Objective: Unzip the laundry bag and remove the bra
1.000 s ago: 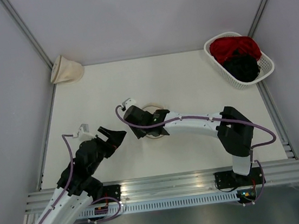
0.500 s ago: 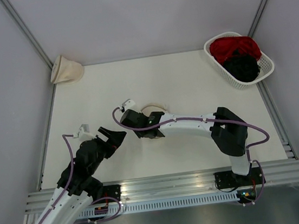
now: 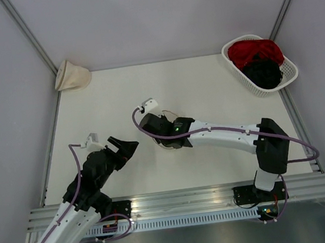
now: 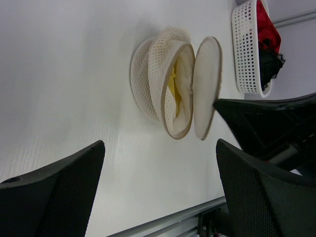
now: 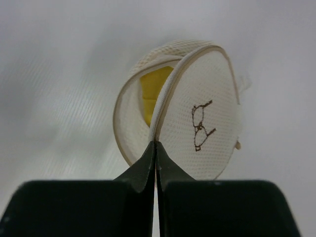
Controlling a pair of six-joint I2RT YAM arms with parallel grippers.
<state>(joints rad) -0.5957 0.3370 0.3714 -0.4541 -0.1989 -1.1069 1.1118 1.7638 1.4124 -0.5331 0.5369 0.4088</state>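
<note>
Swinging back rightward, the right fingers (image 5: 140,170) are clenching the laundry bag (image 5: 197,123) rim at the top view's centre, propping its flap open. The bra (image 5: 154,89) is showing inside, not yet removed. The left fingers (image 4: 266,192) are waiting released at lower left.

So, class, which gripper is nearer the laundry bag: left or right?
Right. The right gripper is pinched shut on the flap rim of the laundry bag; the left gripper hangs open off to the bag's left, not touching it.
</note>
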